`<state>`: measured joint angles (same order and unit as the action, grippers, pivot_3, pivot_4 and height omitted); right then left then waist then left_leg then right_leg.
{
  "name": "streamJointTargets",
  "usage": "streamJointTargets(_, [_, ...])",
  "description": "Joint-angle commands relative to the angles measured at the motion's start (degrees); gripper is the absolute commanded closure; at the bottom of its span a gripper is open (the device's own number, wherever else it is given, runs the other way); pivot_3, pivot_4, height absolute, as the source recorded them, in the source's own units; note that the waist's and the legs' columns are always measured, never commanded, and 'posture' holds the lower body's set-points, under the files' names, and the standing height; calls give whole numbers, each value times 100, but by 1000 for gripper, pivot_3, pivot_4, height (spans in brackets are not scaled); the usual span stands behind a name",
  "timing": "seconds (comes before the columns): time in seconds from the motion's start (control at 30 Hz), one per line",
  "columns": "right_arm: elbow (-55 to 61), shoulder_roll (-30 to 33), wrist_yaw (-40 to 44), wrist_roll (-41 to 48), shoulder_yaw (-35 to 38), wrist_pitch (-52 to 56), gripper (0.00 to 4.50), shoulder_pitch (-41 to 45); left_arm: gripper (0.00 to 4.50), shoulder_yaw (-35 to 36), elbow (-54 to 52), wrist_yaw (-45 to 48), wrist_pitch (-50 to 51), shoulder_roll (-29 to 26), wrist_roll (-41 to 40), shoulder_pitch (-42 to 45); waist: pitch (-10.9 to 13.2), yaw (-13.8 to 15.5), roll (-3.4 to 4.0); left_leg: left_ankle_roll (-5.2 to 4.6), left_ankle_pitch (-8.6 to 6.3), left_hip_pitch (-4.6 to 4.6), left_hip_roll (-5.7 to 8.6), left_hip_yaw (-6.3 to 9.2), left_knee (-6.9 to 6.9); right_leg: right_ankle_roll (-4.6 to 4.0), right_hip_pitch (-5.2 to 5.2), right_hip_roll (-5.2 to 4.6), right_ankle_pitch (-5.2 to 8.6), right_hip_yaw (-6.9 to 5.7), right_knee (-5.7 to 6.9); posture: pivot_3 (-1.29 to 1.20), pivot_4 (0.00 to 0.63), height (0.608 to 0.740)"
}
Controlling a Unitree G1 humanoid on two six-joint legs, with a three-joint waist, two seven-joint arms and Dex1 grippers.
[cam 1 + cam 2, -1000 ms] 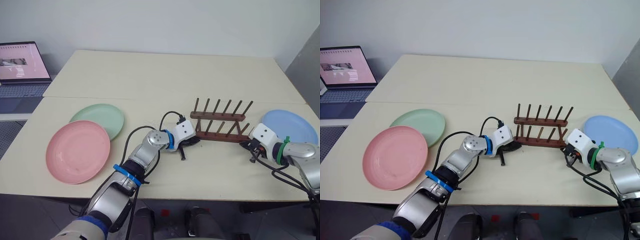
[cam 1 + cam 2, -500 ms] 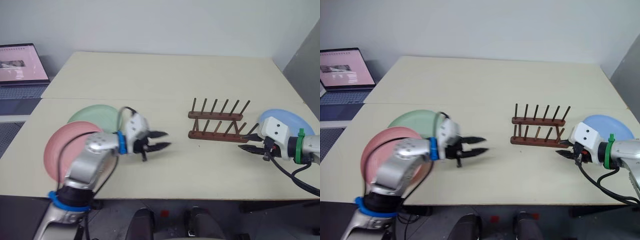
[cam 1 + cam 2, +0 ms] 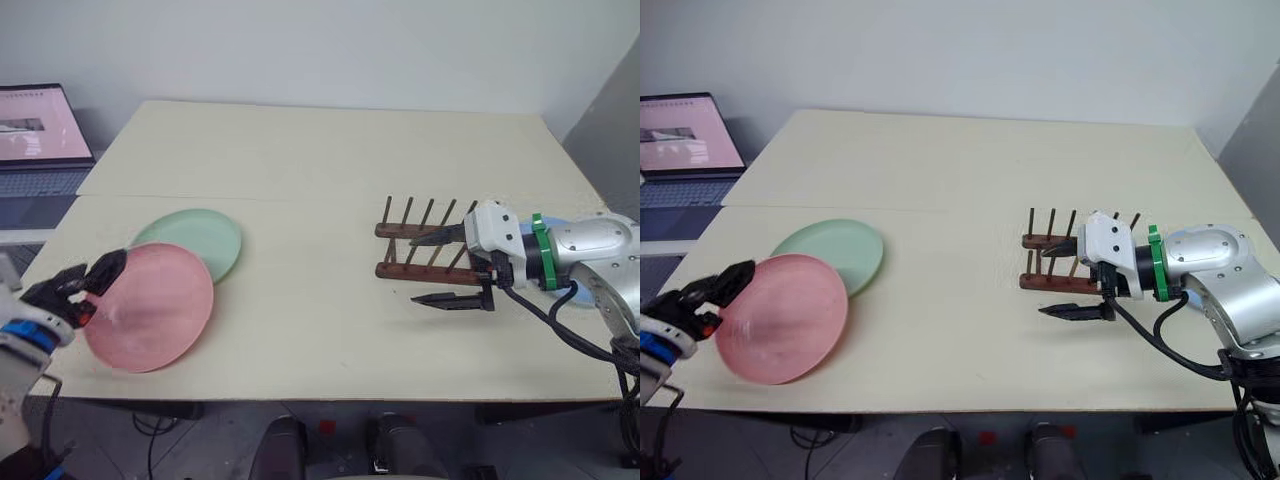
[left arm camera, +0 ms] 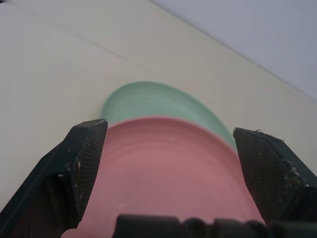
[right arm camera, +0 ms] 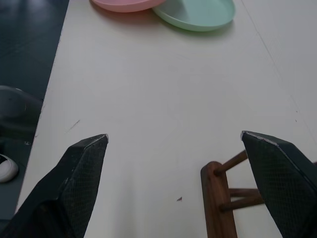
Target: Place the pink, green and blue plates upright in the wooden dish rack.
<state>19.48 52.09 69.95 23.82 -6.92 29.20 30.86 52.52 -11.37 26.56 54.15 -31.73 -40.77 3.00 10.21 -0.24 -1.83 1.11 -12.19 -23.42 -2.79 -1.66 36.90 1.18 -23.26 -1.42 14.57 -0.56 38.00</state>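
Note:
The pink plate lies near the table's front left, overlapping the green plate behind it. My left gripper is open at the pink plate's left rim. In the left wrist view its fingers stand wide on either side of that plate. The wooden dish rack stands empty at mid right. My right gripper hovers open at the rack's near right side and points left. One finger is over the pegs, the other in front of the rack. The blue plate is hidden behind my right forearm.
An open laptop sits on a side surface beyond the table's far left corner. A seam runs across the cream table behind the plates and rack. The table's front edge is close to the pink plate.
Both grippers have gone from shut to open. My left arm swung from the rack's left end to the pink plate's left rim. My right gripper rose and moved left over the rack.

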Motion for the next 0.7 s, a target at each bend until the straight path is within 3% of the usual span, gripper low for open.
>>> streamJointTargets(0.03, [-28,-43,157,-25,-41,-180,0,225,28,162,85,-170,-277,27,-25,-191,-2,42,-3,0,0,0,-2,0,0,-7,0,-4,3,0,0,0,150,739])
streamJointTargets(0.3, [-81,-71,246,-27,-59,-161,0,414,28,155,500,-664,-450,208,-125,-260,-11,35,-19,1,0,2,-9,-8,8,-19,1,-71,7,-2,0,0,150,739])
streamJointTargets(0.5, [20,-70,269,52,-14,-80,0,490,28,-411,695,-594,-353,80,-9,-447,-12,28,-20,1,0,0,-5,-12,0,-45,-4,-76,-6,-1,-3,0,150,739])
streamJointTargets(0.6, [133,-86,291,122,-13,-65,0,541,636,-682,798,-563,-444,27,105,-452,-12,31,-20,1,0,0,-5,-10,0,-47,-4,-76,-5,-3,-4,0,150,739])
streamJointTargets(0.7, [224,-102,295,183,7,-36,0,562,1526,-728,847,-611,-499,1,143,-461,-12,26,-20,1,0,0,-6,-10,0,-46,-5,-77,-5,-3,-3,0,150,739])
